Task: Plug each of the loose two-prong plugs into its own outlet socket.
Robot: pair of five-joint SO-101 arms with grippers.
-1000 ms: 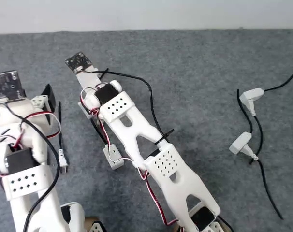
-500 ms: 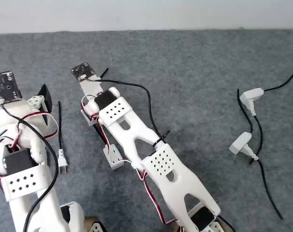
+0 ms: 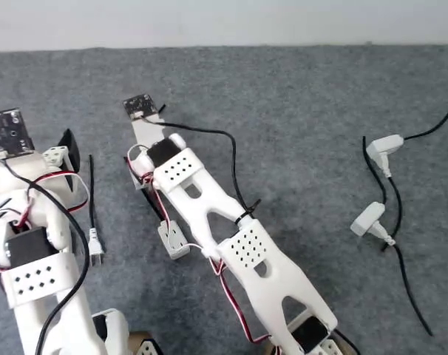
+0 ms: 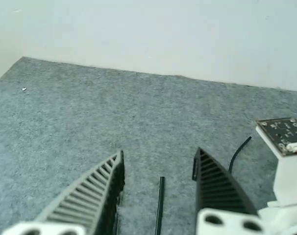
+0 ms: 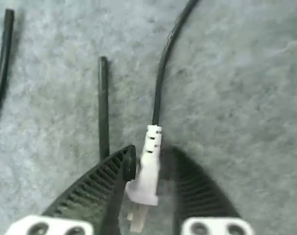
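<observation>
My right gripper (image 5: pixel 151 157) is closing on a small white two-prong plug (image 5: pixel 144 172), whose black cord (image 5: pixel 164 68) runs away over the carpet. In the high view this arm lies across the middle, its wrist board (image 3: pixel 140 108) at the far end. My left gripper (image 4: pixel 158 171) stands open above the carpet, with a thin black cord (image 4: pixel 159 205) lying between its fingers. That cord ends in a second white plug (image 3: pixel 96 248) beside the left arm. Two white outlet sockets (image 3: pixel 384 147) (image 3: pixel 369 219) on black cords lie at the far right.
A pale block-shaped connector (image 3: pixel 172 240) on a black cord lies against the right arm's left side. Two more black cord pieces (image 5: pixel 103 107) lie on the grey carpet (image 3: pixel 298 111) near the plug at my right gripper. A pale wall borders the far edge.
The right arm's wrist has swung to the right and down, and its gripper is closing on the plug. The left arm shifted slightly at first, then stayed still. The sockets and the loose plug have not moved.
</observation>
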